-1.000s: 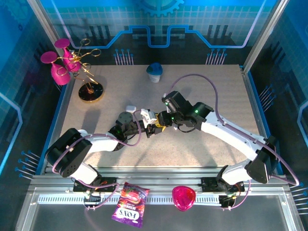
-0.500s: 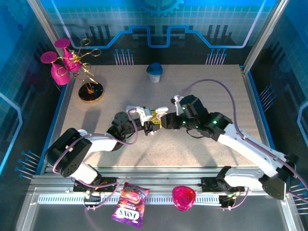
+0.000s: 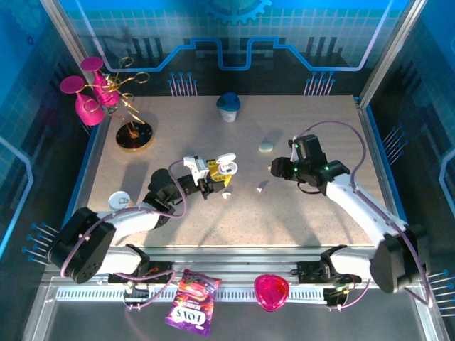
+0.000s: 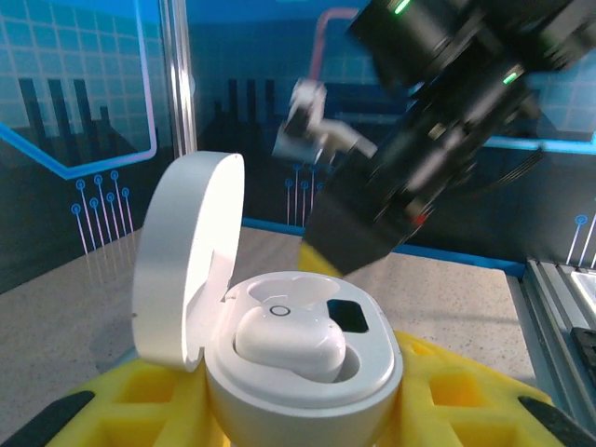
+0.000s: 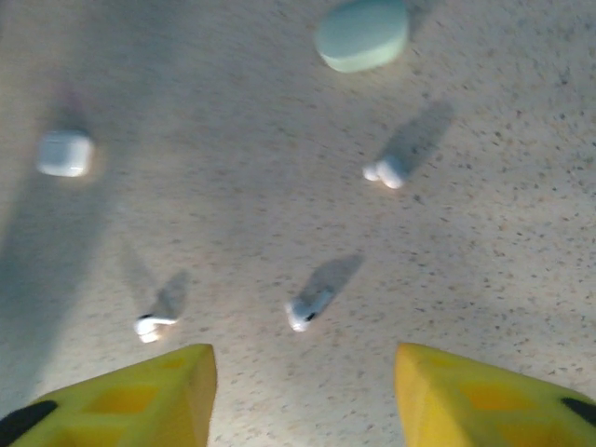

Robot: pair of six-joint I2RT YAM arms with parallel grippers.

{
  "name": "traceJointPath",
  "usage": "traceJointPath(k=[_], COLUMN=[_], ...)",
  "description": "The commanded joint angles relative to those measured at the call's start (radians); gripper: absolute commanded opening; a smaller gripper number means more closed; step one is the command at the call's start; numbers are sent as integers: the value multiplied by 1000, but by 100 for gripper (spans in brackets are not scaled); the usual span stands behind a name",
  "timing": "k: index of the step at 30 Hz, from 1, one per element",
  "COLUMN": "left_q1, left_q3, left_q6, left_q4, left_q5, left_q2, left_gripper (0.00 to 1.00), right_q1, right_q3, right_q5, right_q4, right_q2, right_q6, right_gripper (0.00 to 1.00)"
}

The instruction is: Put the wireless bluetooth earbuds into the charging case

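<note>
right claw (image 3: 274, 169) has drawn back to the right, away from the left claw (image 3: 213, 174), and stands open, its yellow fingers (image 5: 130, 391) apart over the speckled tabletop (image 5: 521, 233). left claw grips the glossy white, pebble-shaped charging case (image 4: 307, 382), lid up, with 1 smooth earbud (image 4: 291, 341) seated inside. 3 tiny loose earbuds (image 5: 309, 309) lie on the tabletop near a rounded mint case (image 5: 361, 33).

A: Can you see the base of the charging case (image 4: 307, 372)?
B: No — the lower edge cuts it off, along with the left gripper (image 4: 293, 414) around it.
A: And the earbuds (image 5: 309, 308) on the table (image 5: 521, 233)?
B: Blurred, no detail. The right gripper (image 5: 300, 377) is cropped to two yellow tips, and the right arm (image 4: 438, 121) is smeared.
</note>
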Motion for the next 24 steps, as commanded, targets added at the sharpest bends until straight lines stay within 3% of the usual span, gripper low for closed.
traceJointPath(k=[1, 7, 24], left_q1=[4, 0, -4], left_q3=[-18, -18, -13], left_q6=[1, 28, 20], left_q4=[-60, -131, -164], left_q5=[34, 31, 35], left_q2=[-62, -112, -126], left_gripper=[24, 24, 24], right_q1=[-44, -63, -33], right_q3=[24, 153, 494], right_q5=[2, -4, -55], right_q4=[63, 93, -18], right_q2=[121, 376, 777], right_q6=[-21, -39, -151], right_gripper=[46, 38, 44])
